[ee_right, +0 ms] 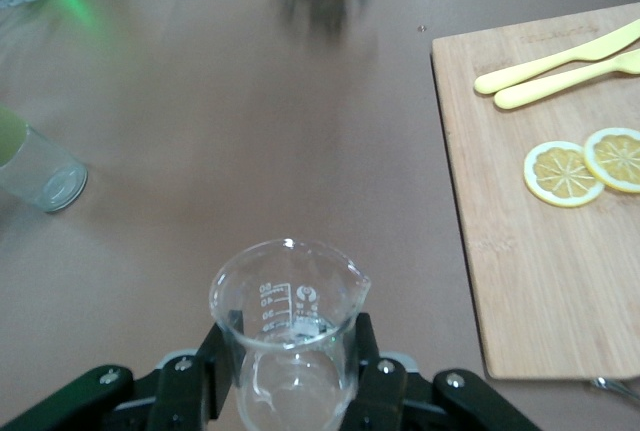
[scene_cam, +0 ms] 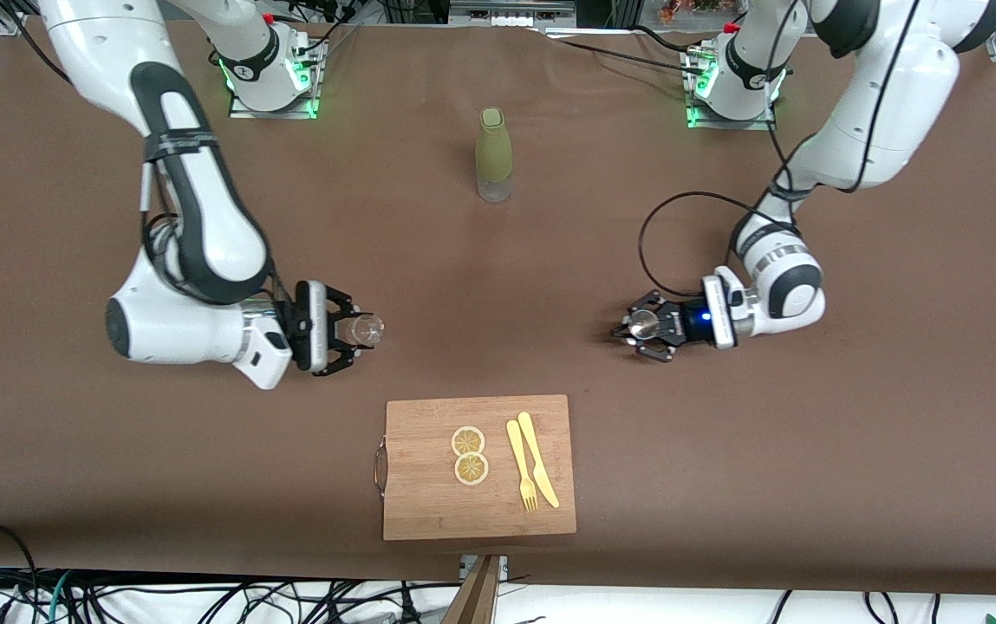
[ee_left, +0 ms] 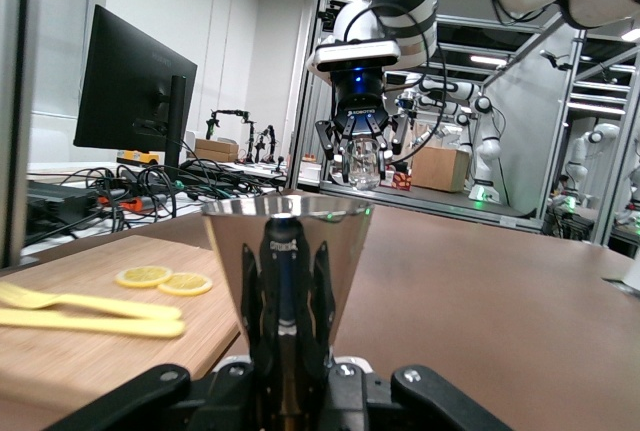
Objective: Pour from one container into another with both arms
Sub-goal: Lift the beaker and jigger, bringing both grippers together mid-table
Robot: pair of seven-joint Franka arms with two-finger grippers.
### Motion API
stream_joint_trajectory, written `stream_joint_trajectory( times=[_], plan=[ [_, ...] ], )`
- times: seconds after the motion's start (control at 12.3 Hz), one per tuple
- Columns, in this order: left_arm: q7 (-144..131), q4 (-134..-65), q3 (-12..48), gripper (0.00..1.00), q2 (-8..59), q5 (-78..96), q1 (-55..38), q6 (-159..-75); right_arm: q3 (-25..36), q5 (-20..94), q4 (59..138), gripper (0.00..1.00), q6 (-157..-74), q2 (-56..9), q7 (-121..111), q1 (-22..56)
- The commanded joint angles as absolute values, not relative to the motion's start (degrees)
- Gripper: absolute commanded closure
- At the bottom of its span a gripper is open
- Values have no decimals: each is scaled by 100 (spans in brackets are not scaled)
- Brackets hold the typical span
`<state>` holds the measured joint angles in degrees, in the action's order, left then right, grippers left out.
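Left gripper (scene_cam: pixel 636 328): fingers clamped on a metal cup (ee_left: pixel 285 251), low over the table (scene_cam: pixel 498 286).
Right gripper (scene_cam: pixel 357 329): fingers pinching a glass beaker (ee_right: pixel 288 326), held above the table near the cutting board (scene_cam: pixel 478 466).

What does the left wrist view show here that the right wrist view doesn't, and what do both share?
Only the left wrist view: the left gripper shut on a metal cone cup, and a monitor. Only the right wrist view: the right gripper's own close look at its glass beaker, and the bottle's base. Both: cutting board, lemon slices, yellow cutlery.
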<state>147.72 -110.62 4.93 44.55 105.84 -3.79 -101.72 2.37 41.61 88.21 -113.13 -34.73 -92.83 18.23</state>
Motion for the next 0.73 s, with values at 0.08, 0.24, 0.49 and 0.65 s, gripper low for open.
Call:
stream_joint_trajectory(
  times=[0.08, 0.24, 0.49, 0.65],
  plan=[
    [14933, -11276, 422, 100, 4192, 11572, -1132, -10599, 264, 3544, 8605, 73, -11530, -3375, -8256, 2301],
    [15125, -11259, 422, 100, 4227, 12126, -1475, -10730, 255, 3236, 8534, 73, -11566, -3375, -7754, 2548],
    [15170, -11206, 422, 100, 4271, 12795, -1932, -10863, 264, 2552, 8438, 73, -11751, -3375, -6964, 2987],
    [15345, -11154, 422, 100, 4324, 13155, -2152, -10942, 255, 1954, 8324, 73, -11751, -3384, -6279, 3259]
  ],
)
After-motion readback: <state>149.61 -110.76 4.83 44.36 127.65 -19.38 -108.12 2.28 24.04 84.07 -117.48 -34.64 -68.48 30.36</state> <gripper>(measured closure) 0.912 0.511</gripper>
